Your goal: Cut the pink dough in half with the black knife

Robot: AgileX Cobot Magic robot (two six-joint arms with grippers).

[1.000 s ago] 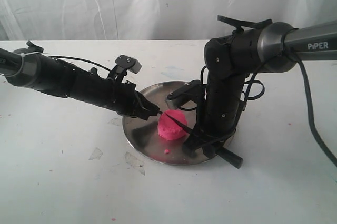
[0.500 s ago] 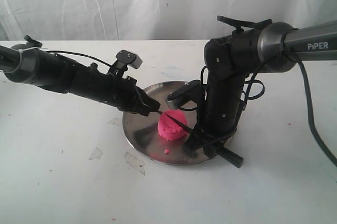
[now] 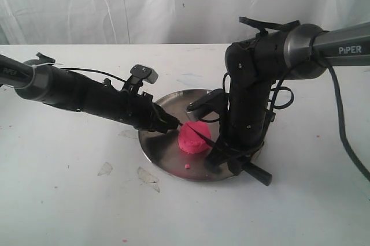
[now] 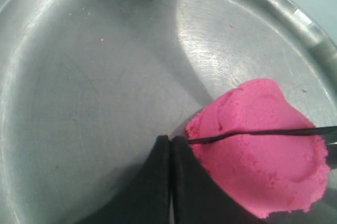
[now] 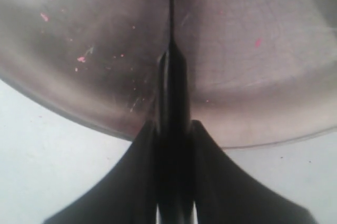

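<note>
- we are looking at a robot test bench, lab-like, not a home
- a white table [image 3: 69,200] is carrying scuffs and stains
- white sheeting [image 3: 115,3] is hanging behind as a backdrop
- two black arms are working over a steel plate [image 3: 159,148]

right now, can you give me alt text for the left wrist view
A lump of pink dough sits on a steel plate, with the thin blade of the black knife pressed across its top. The left gripper, jaws closed together, touches the dough's edge beside the blade's tip.
</note>
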